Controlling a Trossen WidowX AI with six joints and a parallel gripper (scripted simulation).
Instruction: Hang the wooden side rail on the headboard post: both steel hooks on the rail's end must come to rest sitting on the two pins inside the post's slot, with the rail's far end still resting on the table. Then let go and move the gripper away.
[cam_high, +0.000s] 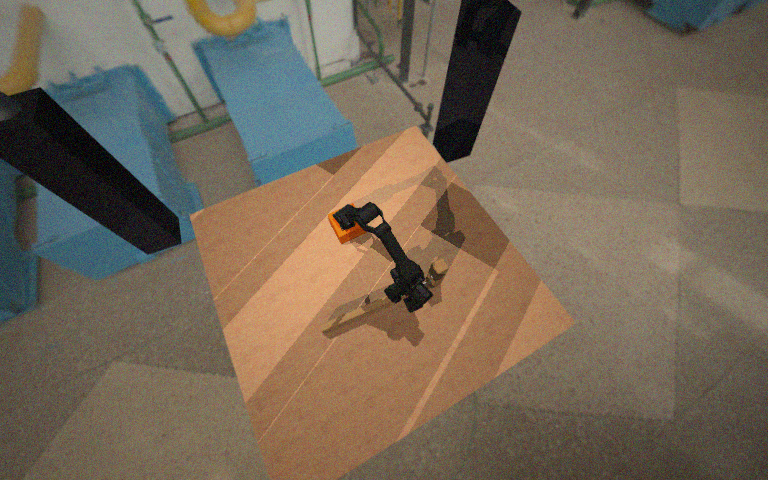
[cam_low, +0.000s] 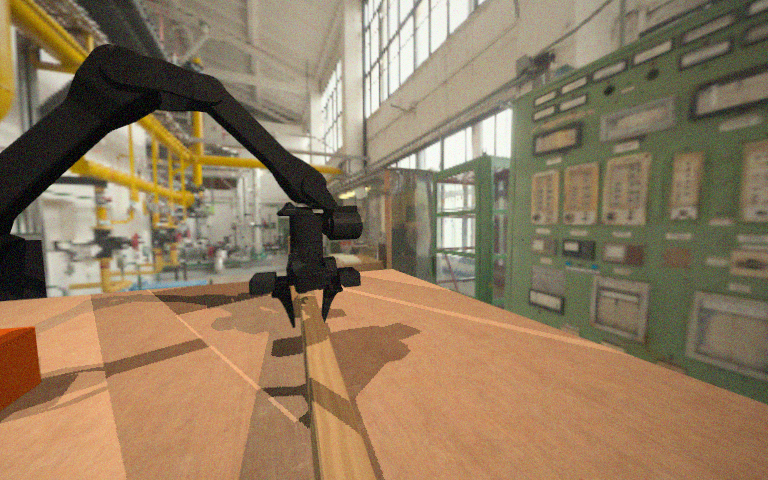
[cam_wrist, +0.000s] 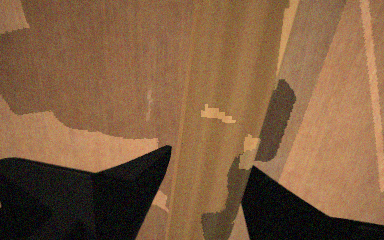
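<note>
The long pale wooden rail (cam_high: 357, 318) (cam_low: 331, 390) (cam_wrist: 225, 65) lies on the tan wooden worktop (cam_high: 294, 390) (cam_low: 509, 396) (cam_wrist: 345, 120), running lengthwise between the fingertips of the black two-fingered end effector (cam_high: 408, 285) (cam_low: 309, 325) (cam_wrist: 203, 157), half open, gripping nothing yet.

Arm (cam_high: 394, 249) (cam_low: 249, 133): matte black all over, slim angular links with rounded joints
Upper bend: broad, smooth hump
Forearm: narrow, tapering toward the wrist
Wrist (cam_low: 306, 237): blocky body, stubby cylinder on its right side
Gripper (cam_high: 408, 285) (cam_low: 309, 323) (cam_wrist: 212, 156): black, a dark block at each side
Fingers (cam_low: 286, 305): wedge-shaped, faceted, narrowing to points
</note>
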